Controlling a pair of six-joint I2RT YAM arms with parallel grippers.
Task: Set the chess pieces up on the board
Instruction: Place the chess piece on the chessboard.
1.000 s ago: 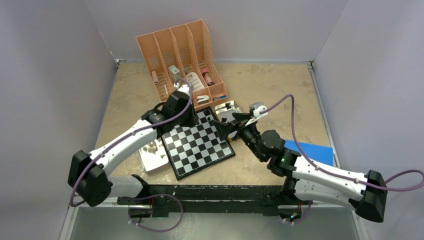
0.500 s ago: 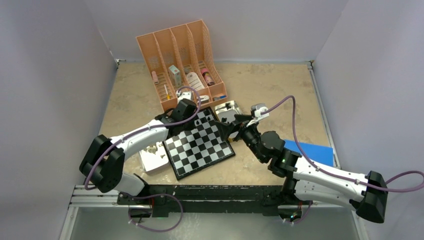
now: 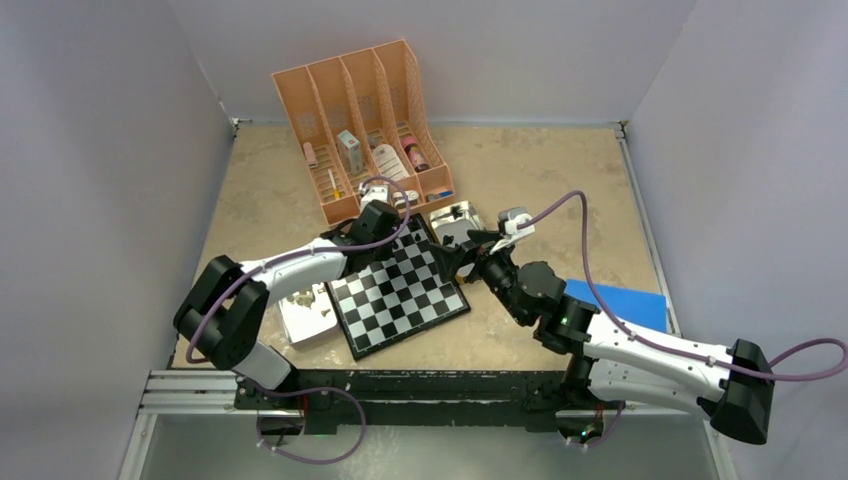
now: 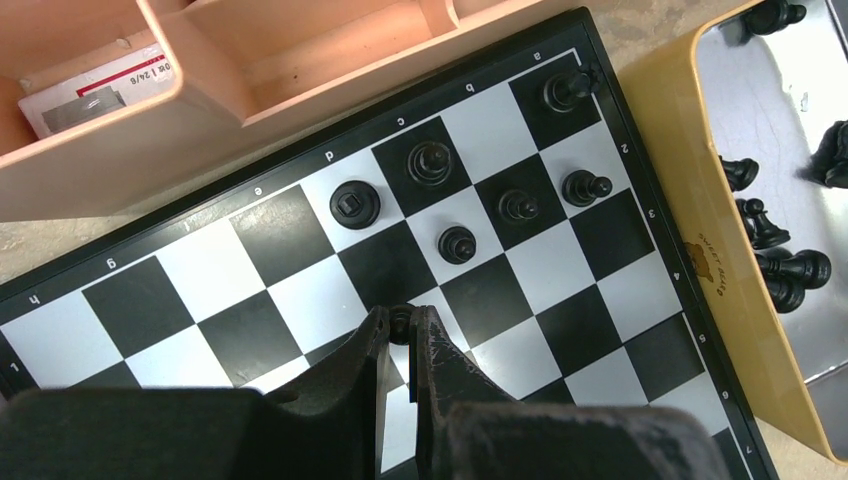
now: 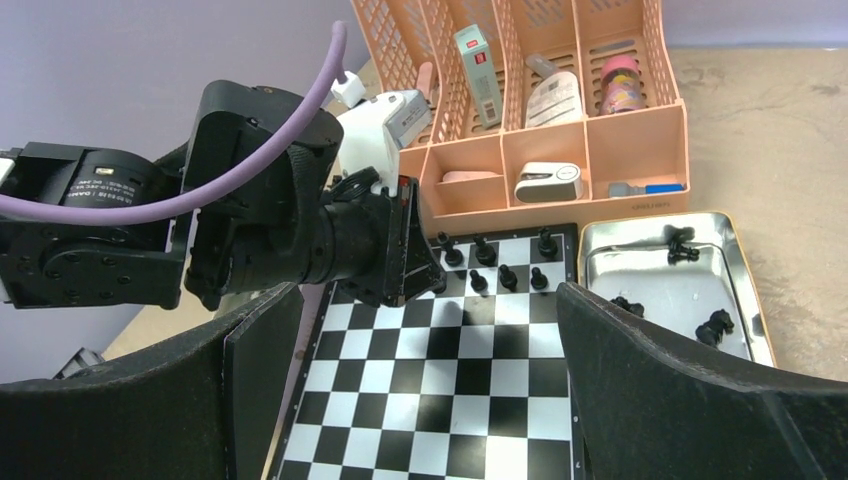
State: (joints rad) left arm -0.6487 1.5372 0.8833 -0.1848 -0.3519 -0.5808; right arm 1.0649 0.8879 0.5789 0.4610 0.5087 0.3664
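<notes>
Left wrist view: left gripper [image 4: 400, 328] is clamped on a small black piece [image 4: 401, 316], pinched at the very fingertips, probably so it can go down on one square without bumping the six black pieces [image 4: 457, 243] standing in the board [image 4: 280, 235] corner next to the tray [image 4: 700, 250]. Held piece sits over the board just on the near side of that group; can't tell if it touches the square. Right gripper [image 3: 460, 250] is spread wide and empty over the board edge beside the tray, likely staged for the next pick.
</notes>
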